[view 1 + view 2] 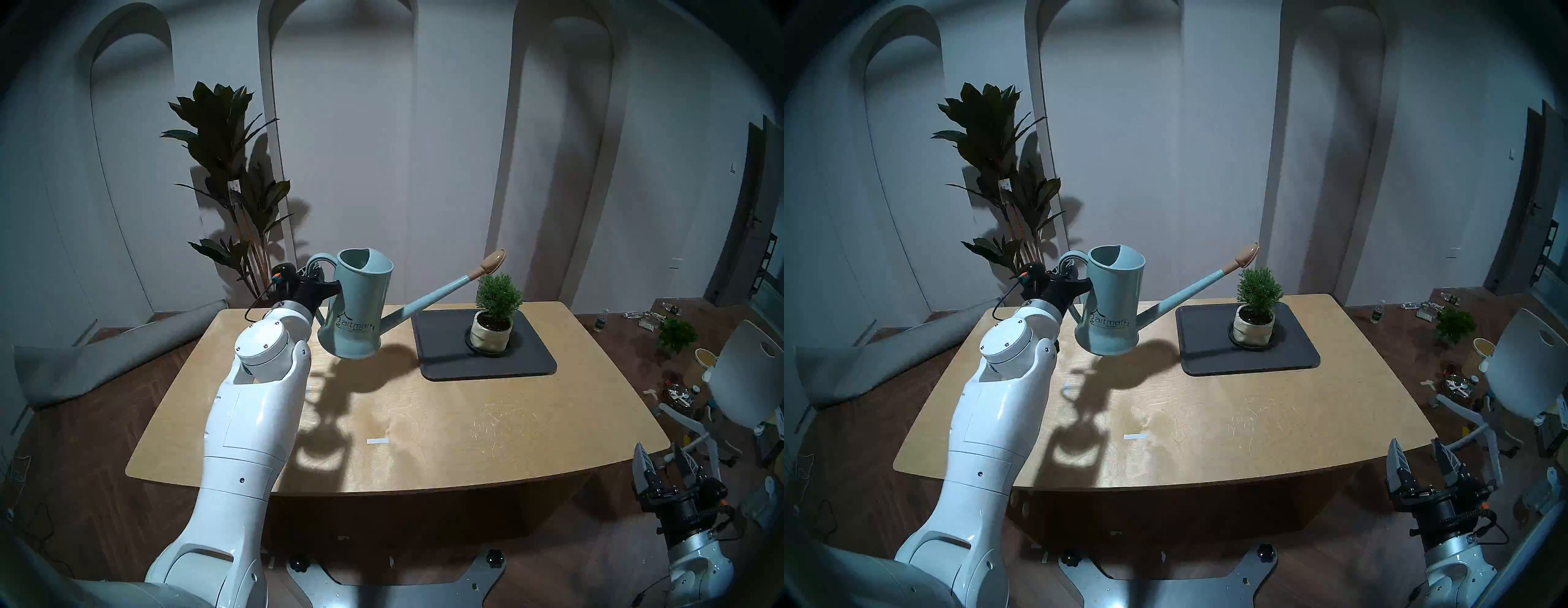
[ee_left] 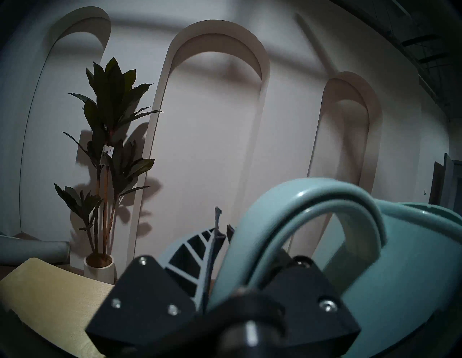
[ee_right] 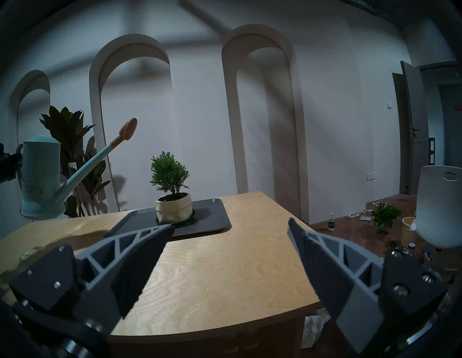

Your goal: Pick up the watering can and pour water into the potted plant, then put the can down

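White wall [image 1: 445, 148] with three arched niches backs the scene; wood floor, clutter at your right. Tall dark plant [image 1: 229, 170] stands in a white pot behind the far left corner of the table [image 1: 424, 416]. Table is pale plywood, bare but for a small white strip near the front and a dark tray [image 1: 488, 365] far right of centre.

Left arm [image 1: 254, 424] reaches across the table's left half. Can [image 1: 356, 305] hangs in the air above the table, clear of it, nearly upright with a slight lean. Left gripper [image 2: 225, 250] is clenched on the can's loop handle; wrist view shows the handle between the fingers. Spout runs up and right; its tan rose [image 1: 492, 261] sits just above and slightly left of the shrub [image 1: 498, 295], apparently not touching the foliage.

Shrub stands in a cream pot [image 1: 490, 333] on a dark saucer on the tray. Right gripper [image 1: 666, 471] is parked off the table's front right corner, fingers spread, holding nothing.

Judgement: carry done, pour not begun, since the rose points upward.

Risks for you:
- Tipping from here may drop the rose into the foliage and push the pot over; the shrub looks light.
- Rose left of the pot's centre: water could land on the tray.
- Grip is on a thin loop only; the can may swing in the fingers as you roll.
- No water visible; fill level unknown.
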